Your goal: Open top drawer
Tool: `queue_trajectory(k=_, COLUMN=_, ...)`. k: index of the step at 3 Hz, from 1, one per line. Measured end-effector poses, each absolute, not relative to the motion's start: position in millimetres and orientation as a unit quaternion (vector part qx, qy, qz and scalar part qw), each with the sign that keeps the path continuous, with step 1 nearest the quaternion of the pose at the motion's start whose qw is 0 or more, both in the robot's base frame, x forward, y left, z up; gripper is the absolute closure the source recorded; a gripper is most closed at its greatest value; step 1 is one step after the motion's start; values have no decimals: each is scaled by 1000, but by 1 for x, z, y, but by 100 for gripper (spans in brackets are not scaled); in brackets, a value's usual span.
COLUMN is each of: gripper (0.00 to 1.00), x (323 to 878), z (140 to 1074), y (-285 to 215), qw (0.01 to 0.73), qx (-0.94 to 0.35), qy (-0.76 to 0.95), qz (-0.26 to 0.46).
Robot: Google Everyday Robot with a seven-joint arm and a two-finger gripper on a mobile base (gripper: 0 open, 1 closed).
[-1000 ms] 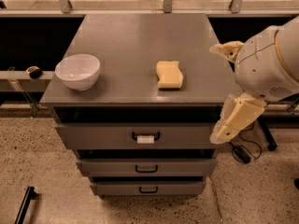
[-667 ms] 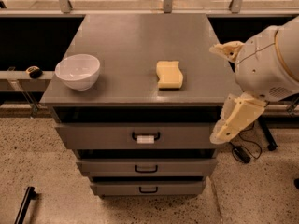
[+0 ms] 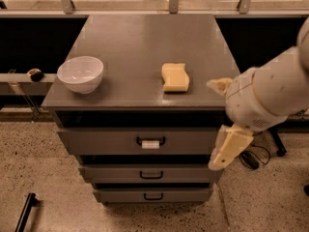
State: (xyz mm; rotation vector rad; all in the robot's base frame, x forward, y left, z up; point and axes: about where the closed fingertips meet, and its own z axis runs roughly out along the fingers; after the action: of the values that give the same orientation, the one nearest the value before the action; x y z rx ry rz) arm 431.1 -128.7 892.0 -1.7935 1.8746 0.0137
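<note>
Zero progress so far, judging by the top drawer (image 3: 111,141) sitting shut under the front edge of the table (image 3: 145,42), flat matte grey with a black bar handle (image 3: 150,141) and small white tag. Left to do: bring the gripper (image 3: 229,146), hanging off the front right corner, holding nothing, fully open, across to that handle, then pull. Up top, glossy round white bowl (image 3: 80,74) by the left edge, porous yellow sponge (image 3: 175,77) toward the front.

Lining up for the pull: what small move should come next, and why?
Probably shift the cream two-finger gripper left toward the black tagged handle of the wide grey top drawer: it hangs at the right edge of the cabinet, off the handle.
</note>
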Motion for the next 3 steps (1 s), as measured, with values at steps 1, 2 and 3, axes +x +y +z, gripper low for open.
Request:
queue_trajectory(k=1, gripper=0, x=402, z=802, y=-131, qw=239, qx=-664, qy=708, qz=32)
queue_trajectory(k=2, gripper=0, x=399, z=801, y=-131, qw=234, qx=-665, qy=708, qz=34)
queue_trajectory(k=3, gripper=0, x=404, z=776, y=-126, qw=226, qx=-668, qy=707, qz=41)
